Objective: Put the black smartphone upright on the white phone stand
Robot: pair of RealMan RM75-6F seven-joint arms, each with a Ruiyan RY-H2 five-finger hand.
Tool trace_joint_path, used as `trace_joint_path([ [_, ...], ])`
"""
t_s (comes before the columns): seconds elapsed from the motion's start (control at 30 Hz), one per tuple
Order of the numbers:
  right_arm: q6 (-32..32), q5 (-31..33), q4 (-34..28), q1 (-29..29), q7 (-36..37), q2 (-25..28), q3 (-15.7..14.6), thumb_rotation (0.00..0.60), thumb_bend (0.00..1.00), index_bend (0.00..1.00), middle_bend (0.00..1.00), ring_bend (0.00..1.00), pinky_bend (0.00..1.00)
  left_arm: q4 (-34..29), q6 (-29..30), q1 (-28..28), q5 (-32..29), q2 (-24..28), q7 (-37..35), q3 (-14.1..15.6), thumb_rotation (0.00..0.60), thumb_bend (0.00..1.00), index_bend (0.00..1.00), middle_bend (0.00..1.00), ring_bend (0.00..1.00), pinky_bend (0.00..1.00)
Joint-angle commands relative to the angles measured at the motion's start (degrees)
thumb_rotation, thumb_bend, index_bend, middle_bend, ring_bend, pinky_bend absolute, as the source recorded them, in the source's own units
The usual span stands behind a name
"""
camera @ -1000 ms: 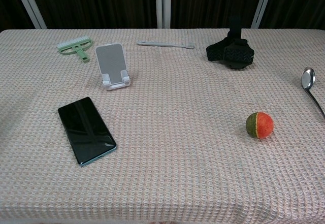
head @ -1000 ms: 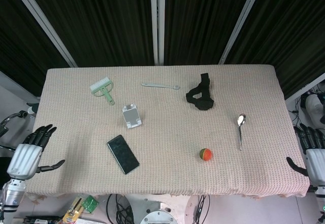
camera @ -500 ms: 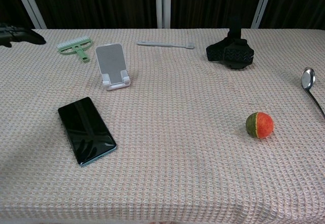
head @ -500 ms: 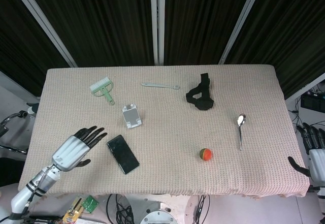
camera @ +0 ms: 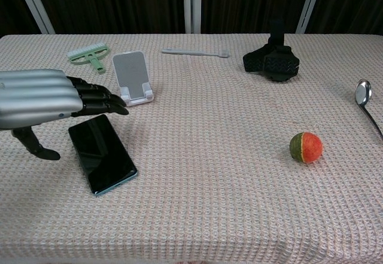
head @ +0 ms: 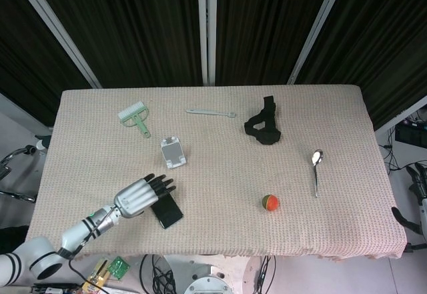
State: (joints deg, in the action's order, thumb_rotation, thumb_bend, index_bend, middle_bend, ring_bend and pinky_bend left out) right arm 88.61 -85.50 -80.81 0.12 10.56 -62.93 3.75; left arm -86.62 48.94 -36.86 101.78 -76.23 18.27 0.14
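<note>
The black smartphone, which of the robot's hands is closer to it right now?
Left. The left hand hovers over the far end of the black smartphone, fingers spread. The right hand sits beyond the table's far right edge.

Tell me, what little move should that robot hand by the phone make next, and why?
Probably lower and close its fingers around the black smartphone. The left robot hand hovers open over the phone's far end, holding nothing, and the phone lies flat on the table. It must be picked up before it can be stood on the white phone stand just beyond.
</note>
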Motion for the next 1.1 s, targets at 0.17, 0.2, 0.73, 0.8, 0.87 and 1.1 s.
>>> trace_joint_path([
  [0.17,0.0,-1.2,-1.1,0.4,-1.0,0.3,-0.2,0.600,0.14,0.00,0.00,0.00,0.00,1.2,-2.7,-1.8,-2.9,-1.7,2.1,0.4,0.600,0.13,0.06,0.05,0.08,0.24],
  [0.2,-0.1,-1.2,-1.2,0.5,-1.1,0.3,-0.2,0.600,0.14,0.00,0.00,0.00,0.00,1.2,-2.9,-2.0,-3.2,-1.7,2.5,0.4,0.600,0.14,0.06,0.05,0.08,0.24],
  [0.73,-0.9,-0.3,-1.3,0.5,-1.7,0.3,0.1,0.600,0.14,0.00,0.00,0.00,0.00,2.5,-5.3,-4.8,-5.4,-2.2,6.0,1.9,0.600,0.16,0.08,0.08,0.08,0.24],
  [0.8,-1.0,-0.3,-1.4,0.6,-1.8,0.3,0.1,0.600,0.14,0.00,0.00,0.00,0.00,2.5,-5.5,-5.0,-5.7,-2.3,6.5,2.1,0.600,0.16,0.09,0.08,0.08,0.24],
  [0.87,-1.1,-0.2,-1.4,0.7,-1.8,0.2,0.1,0.600,0.14,0.00,0.00,0.00,0.00,2.5,-5.6,-5.2,-6.1,-2.5,6.8,2.2,0.600,0.16,0.10,0.09,0.08,0.24],
  [1.1,-1.3,0.2,-0.6,0.6,-1.4,-0.3,0.2,0.600,0.14,0.00,0.00,0.00,0.00,3.0,-5.1,-5.5,-6.4,-3.0,7.8,2.9,0.600,0.16,0.18,0.18,0.08,0.24],
])
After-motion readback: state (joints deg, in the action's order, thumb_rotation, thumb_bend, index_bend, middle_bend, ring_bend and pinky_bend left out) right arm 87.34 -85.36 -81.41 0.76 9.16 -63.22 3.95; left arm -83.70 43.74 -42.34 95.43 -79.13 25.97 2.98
